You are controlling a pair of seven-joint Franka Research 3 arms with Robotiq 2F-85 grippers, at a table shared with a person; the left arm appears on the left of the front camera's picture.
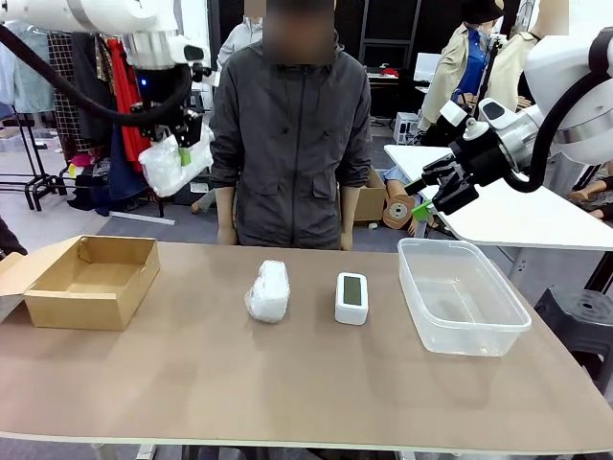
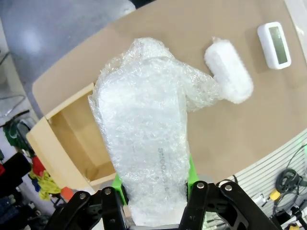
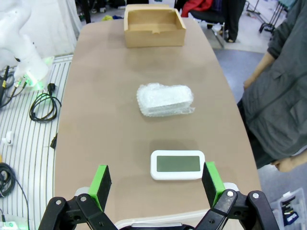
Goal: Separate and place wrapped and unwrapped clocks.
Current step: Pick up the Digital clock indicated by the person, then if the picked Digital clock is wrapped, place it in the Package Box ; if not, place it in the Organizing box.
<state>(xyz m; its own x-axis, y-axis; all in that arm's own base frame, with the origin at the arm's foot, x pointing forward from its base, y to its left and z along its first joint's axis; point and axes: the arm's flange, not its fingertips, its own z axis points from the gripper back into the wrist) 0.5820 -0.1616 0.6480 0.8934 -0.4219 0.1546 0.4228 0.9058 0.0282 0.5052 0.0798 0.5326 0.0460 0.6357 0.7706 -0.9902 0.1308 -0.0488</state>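
Plastic-wrapped clock [image 2: 144, 139] pinched in left hand [image 2: 153, 184], held high, seemingly over cardboard box [image 1: 81, 309].
Second wrapped clock [image 1: 268, 291] and bare white clock [image 1: 351, 298] lying side by side on table [image 1: 192, 383]; right hand [image 3: 156, 178] spread wide, empty, raised off to their right.

One wrapped clock [image 2: 144, 139], a lumpy bundle of translucent bubble wrap, hangs in the air pinched in the left gripper [image 2: 154, 181], high over the right side of the cardboard box [image 1: 81, 309]. The second wrapped clock [image 1: 269, 290] lies on the table to the right of the box. The bare white clock [image 1: 351, 297] lies flat, grey-green screen up, farther right of the box.
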